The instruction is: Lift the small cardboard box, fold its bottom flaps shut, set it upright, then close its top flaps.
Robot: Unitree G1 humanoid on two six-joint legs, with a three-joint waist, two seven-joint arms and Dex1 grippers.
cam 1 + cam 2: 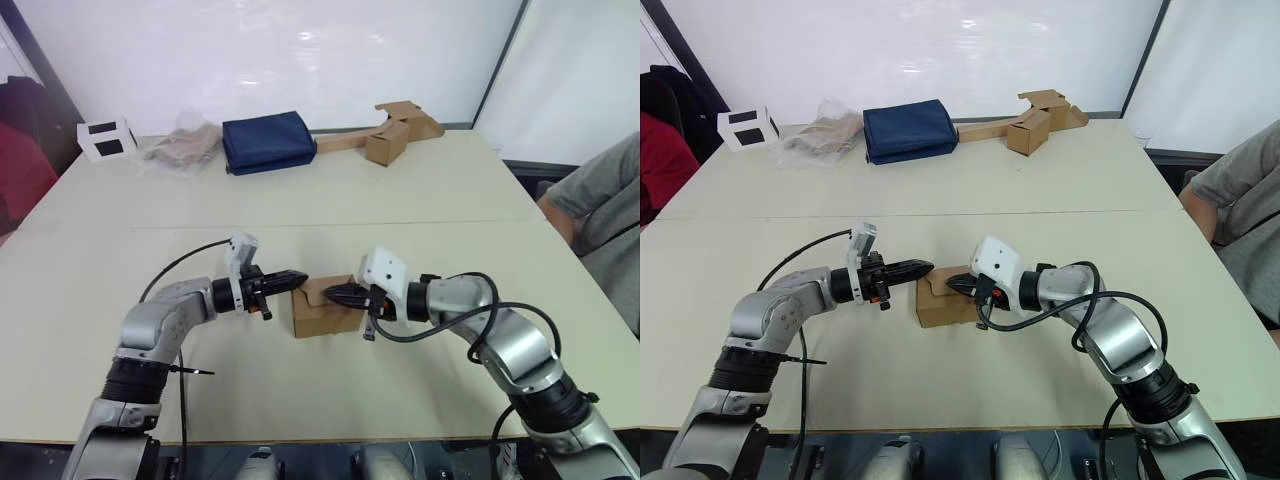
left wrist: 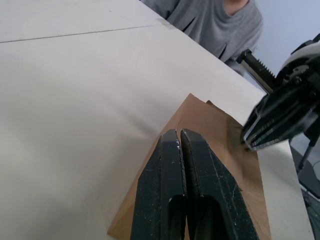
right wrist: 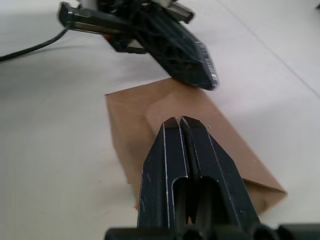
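Note:
The small cardboard box (image 1: 325, 320) stands on the table (image 1: 300, 200) between my two arms. Its top flaps (image 3: 165, 102) lie folded down, nearly flat. The bottom flaps are hidden underneath. My left gripper (image 1: 303, 276) is shut and empty, its tip at the box's upper left edge. My right gripper (image 1: 328, 292) is also shut and empty, with its tip resting over the top face. In the left wrist view my left gripper (image 2: 179, 132) hovers above the brown cardboard (image 2: 220, 125), facing the right gripper (image 2: 270, 125). In the right wrist view the right gripper (image 3: 179, 121) points at the left gripper (image 3: 200, 70).
At the back of the table lie a navy bag (image 1: 268, 140), a crumpled plastic bag (image 1: 185, 148), a white box (image 1: 107, 140) and another brown box on a long cardboard strip (image 1: 392, 135). A person in a grey shirt (image 1: 600, 210) sits at the right edge.

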